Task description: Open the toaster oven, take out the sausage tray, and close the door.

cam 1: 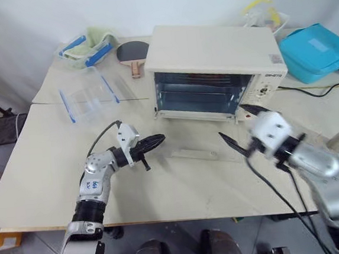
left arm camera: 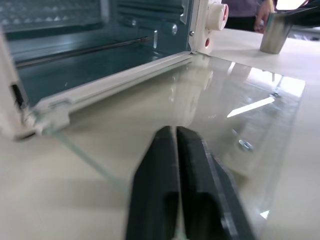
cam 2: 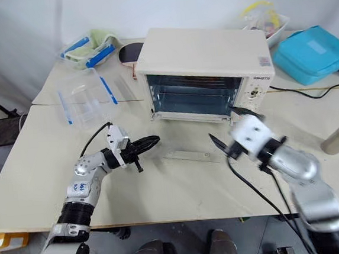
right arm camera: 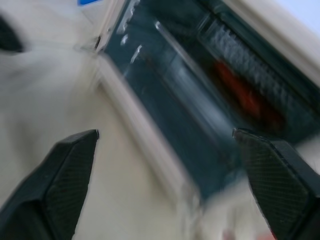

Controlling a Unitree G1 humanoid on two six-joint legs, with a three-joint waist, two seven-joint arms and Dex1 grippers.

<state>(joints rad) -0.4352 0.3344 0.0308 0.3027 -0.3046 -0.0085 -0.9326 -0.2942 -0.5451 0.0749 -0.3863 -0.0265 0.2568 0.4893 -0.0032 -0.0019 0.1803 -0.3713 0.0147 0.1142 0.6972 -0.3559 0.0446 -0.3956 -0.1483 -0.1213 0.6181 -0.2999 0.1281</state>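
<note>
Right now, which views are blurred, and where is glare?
Right wrist view: smeared with motion blur over the toaster oven. Eye views: right end effector blurred, left end effector sharp. Left wrist view: glare on the open door.

The toaster oven (cam 1: 212, 70) mouth stands unobstructed; the door (cam 1: 193, 154) lies flat on the counter (cam 1: 36, 162) before it, glass panel covering the approach. The right claw (cam 1: 241, 129), spread wide, sits at the mouth's right corner. The left claw (cam 1: 153, 142) hovers by the door's left edge. Sausages (right arm camera: 245, 97) show deep inside.
</note>
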